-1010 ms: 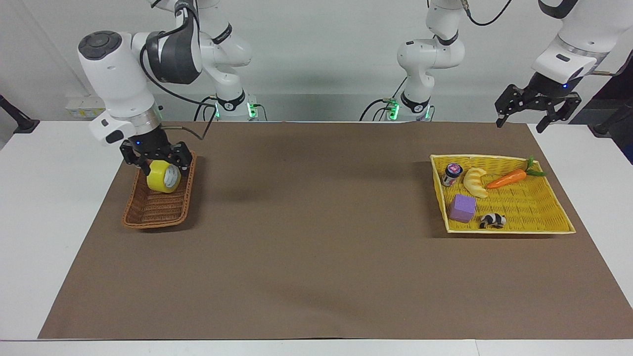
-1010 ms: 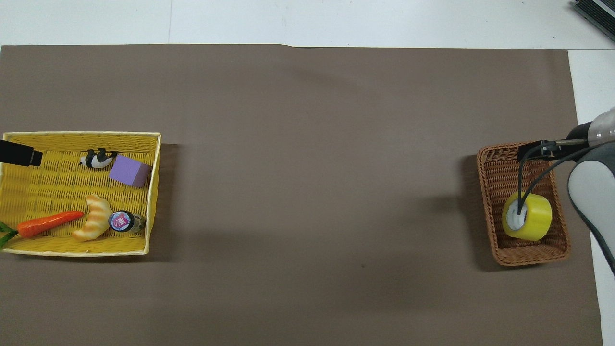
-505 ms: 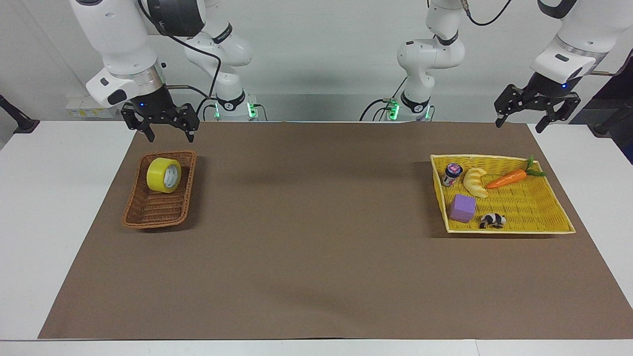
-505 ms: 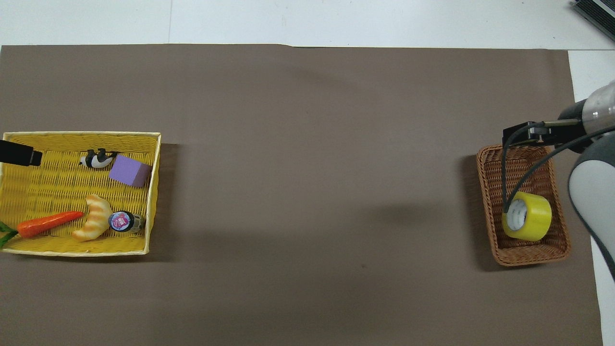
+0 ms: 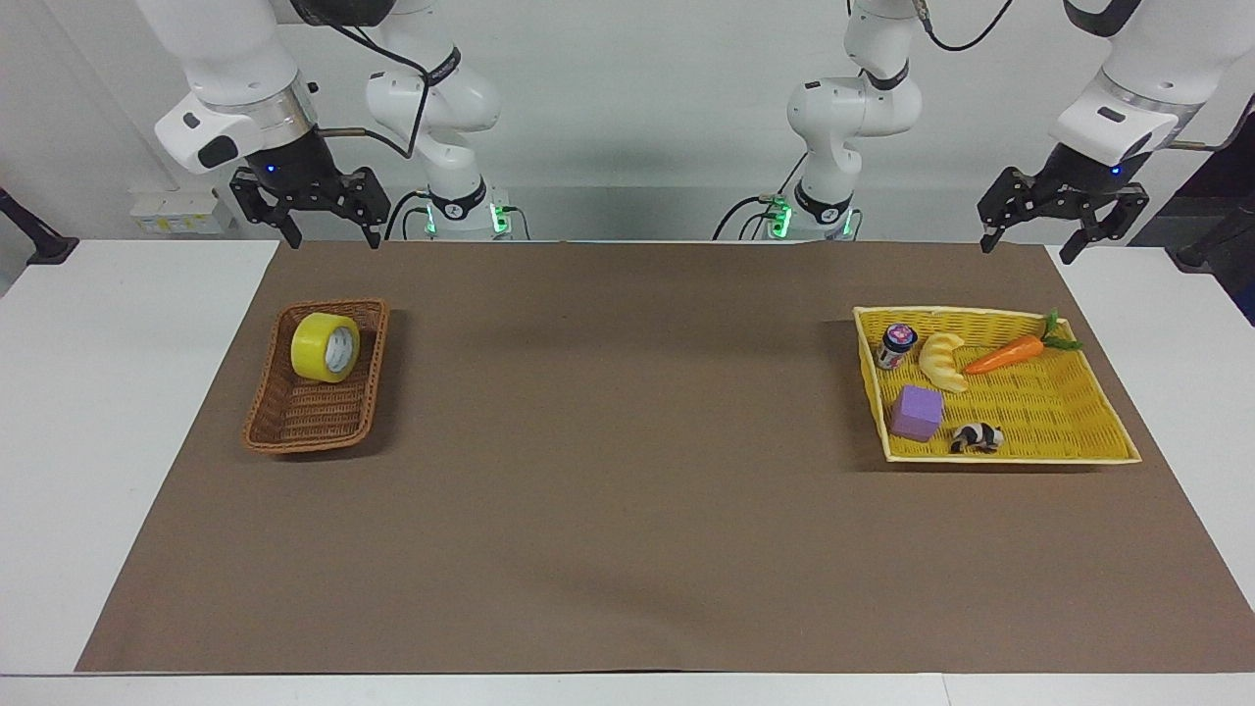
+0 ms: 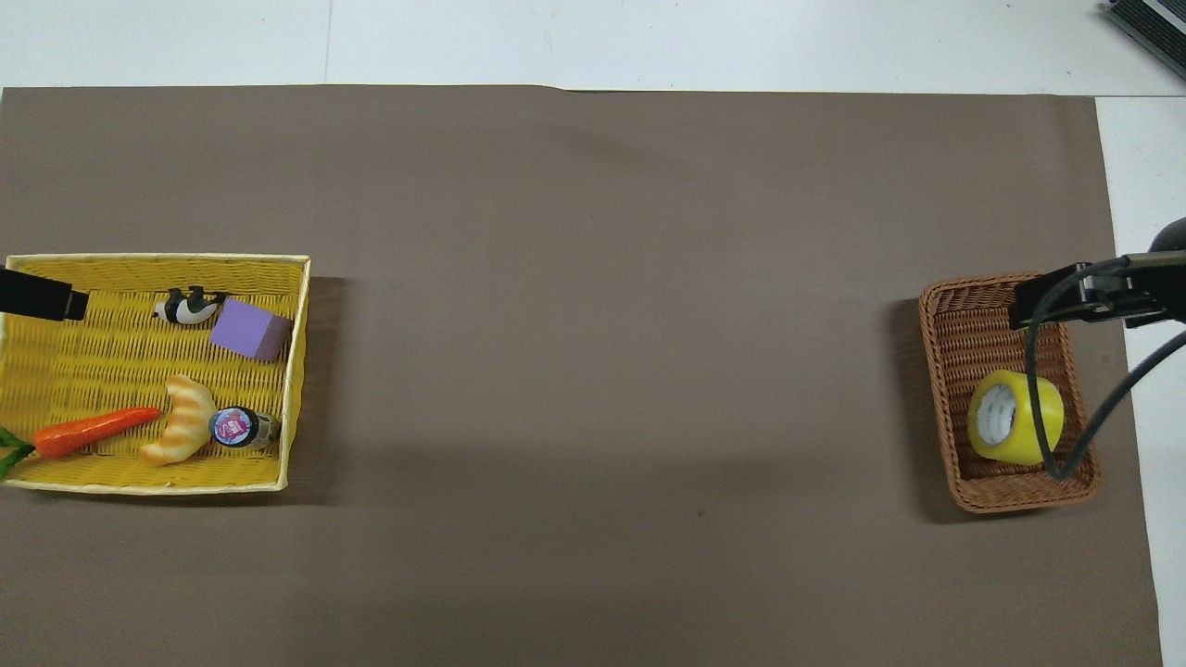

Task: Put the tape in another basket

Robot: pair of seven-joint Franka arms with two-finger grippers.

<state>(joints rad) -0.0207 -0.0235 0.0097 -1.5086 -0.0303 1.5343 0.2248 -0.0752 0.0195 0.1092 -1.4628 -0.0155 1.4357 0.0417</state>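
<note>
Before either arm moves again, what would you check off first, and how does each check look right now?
1. Tape inside the brown wicker basket: ok, it lies on its side at the end nearer the robots.
2. Right gripper free of the tape: ok, open and raised above the table edge, holding nothing.
3. Left gripper clear of things: ok, open and waiting above the table edge near the yellow tray basket.
4. Tray contents undisturbed: ok, the carrot, croissant, small jar, purple block and black-and-white toy all lie inside.
5. Tape steady and will not roll: cannot tell.
</note>
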